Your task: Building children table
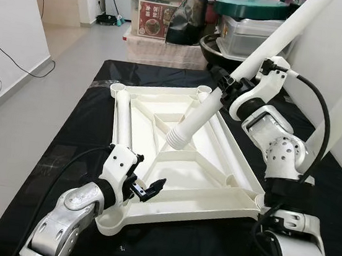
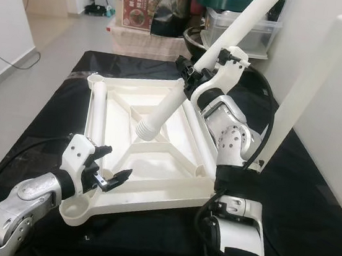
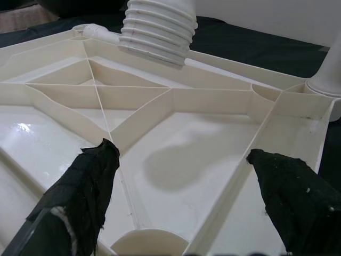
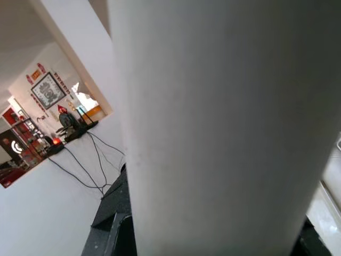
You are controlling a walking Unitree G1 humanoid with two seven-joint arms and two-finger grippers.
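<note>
Upturned tabletop [image 1: 173, 159] flat mid-worktop [image 1: 62, 152]. Right gripper [image 1: 229, 85] clamped on table leg [image 1: 225, 91], long axis slanting, threaded end over centre ribs. Left gripper [image 1: 148, 189] wide apart above near-left corner socket [image 1: 113, 221].

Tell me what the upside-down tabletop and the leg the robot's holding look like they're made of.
Tabletop: apparently moulded plastic, cream and glossy, judging by the thin ribs and light reflections. Leg in the right gripper: likely the same plastic, more matte, with moulded thread rings at its end.
</note>
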